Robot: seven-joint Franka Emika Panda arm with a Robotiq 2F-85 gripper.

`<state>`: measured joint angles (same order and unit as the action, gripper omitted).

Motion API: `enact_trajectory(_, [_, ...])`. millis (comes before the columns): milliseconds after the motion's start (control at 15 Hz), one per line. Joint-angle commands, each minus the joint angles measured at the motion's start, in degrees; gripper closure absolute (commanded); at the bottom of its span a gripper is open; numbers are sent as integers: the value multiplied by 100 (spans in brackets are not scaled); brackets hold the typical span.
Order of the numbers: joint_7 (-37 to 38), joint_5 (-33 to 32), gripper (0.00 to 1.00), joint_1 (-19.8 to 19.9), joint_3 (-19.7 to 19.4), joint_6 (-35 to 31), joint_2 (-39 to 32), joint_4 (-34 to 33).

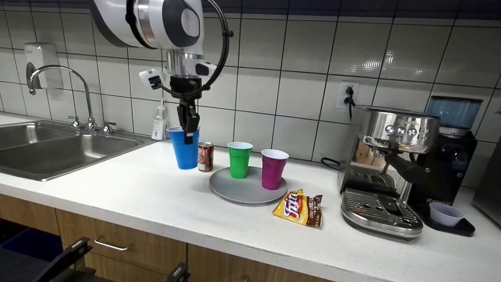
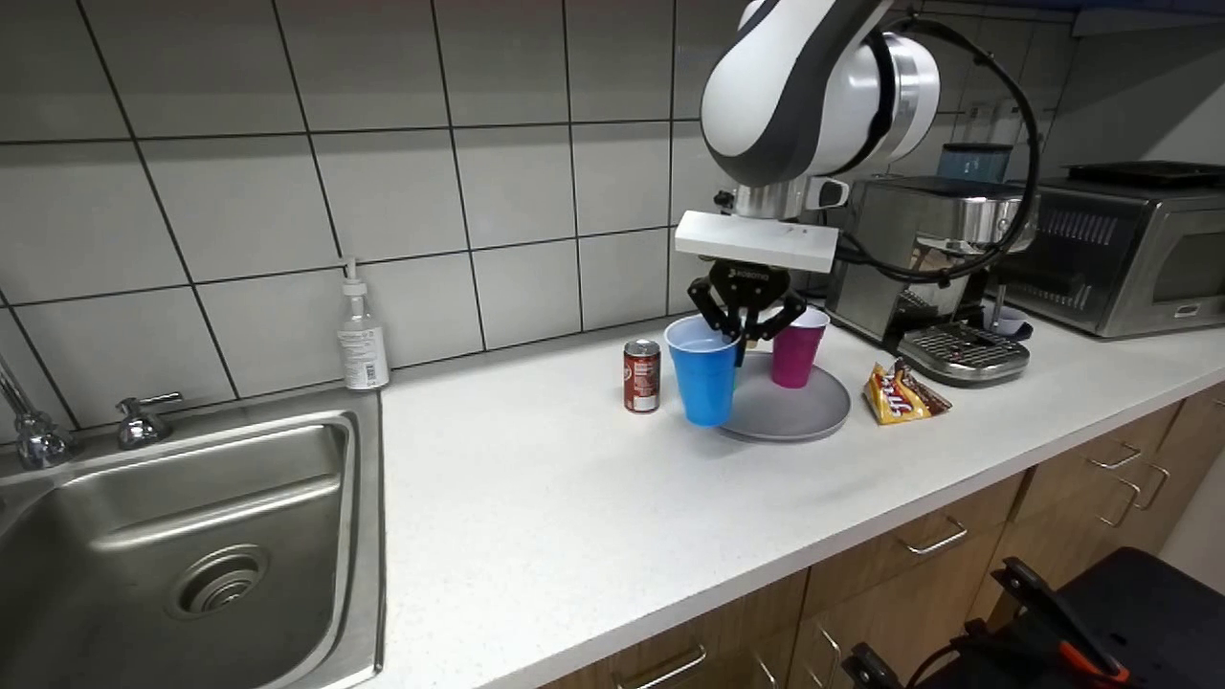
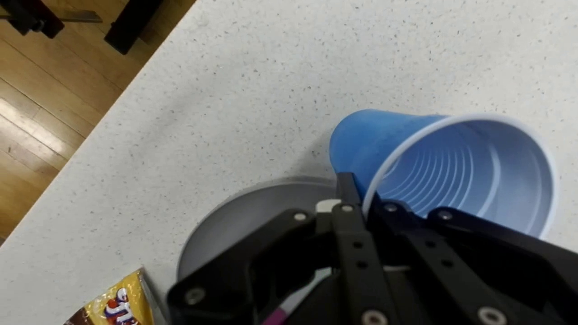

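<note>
White counter [image 1: 137, 188], robot arm [image 1: 156, 23] above it, gripper [image 1: 188, 137] clenched on a blue cup [image 2: 703, 392]
There's a steel espresso machine [image 1: 395, 123] on the counter, well apart from the gripper. Then a gray plate [image 1: 238, 192], and near it the blue cup — roughly upright, its wall pinched between the fingers [image 3: 347, 185] in the wrist view. Its base is clear of the counter. A magenta cup [image 1: 273, 172] and a green cup [image 1: 239, 161] both stand on the plate, and a yellow-and-brown snack bag [image 1: 299, 208] lies just beside it. Last, a red soda can [image 1: 206, 157] — upright, near the blue cup in both exterior views.
</note>
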<state>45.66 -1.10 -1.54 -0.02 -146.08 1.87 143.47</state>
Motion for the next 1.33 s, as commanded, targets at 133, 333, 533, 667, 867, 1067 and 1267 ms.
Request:
enact_trajectory(133, [339,172,99,217,-96,182,25,-105])
enact_trajectory(333, [470,244,99,307,-179,153,-71,-172])
enact_trajectory(533, [615,274,99,377,-263,142,-218,-282])
enact_trajectory(667, [724,267,99,415,-324,134,-349,-389])
enact_trajectory(867, [848,289,99,445,-427,141,-585,-605])
enact_trajectory(1067, [955,290,99,439,-529,143,-811,-816])
enact_trajectory(1267, [996,309,99,425,-627,151,-1060,-1049])
